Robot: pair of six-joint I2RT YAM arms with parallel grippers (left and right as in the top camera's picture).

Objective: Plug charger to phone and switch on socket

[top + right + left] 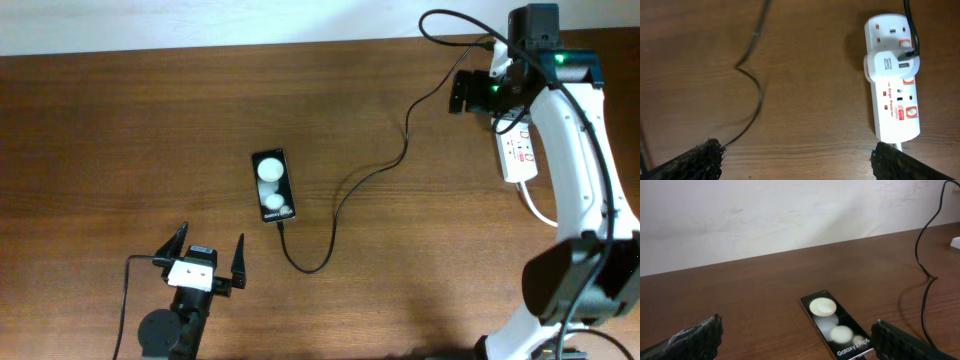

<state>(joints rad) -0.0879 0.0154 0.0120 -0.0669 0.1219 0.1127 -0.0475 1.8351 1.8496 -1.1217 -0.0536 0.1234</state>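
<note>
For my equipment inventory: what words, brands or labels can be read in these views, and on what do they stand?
"Galaxy Z Flip5": white print at the near end of the phone screen, left wrist view.
"Surge Protector": red lettering along the socket face, as far as it can be read.
Other small print on the socket: too small to read.

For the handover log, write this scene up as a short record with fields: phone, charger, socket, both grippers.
phone: small black glossy smartphone, flat and screen up on the brown wooden table
charger: long thin black cable, one end at the phone's lower edge and the other running to the strip; cannot tell if it is seated in the phone
socket: white elongated power strip with red marks, on the right of the table; switch state unreadable
left gripper: open, empty, near the phone
right gripper: open, empty, above the strip
</note>
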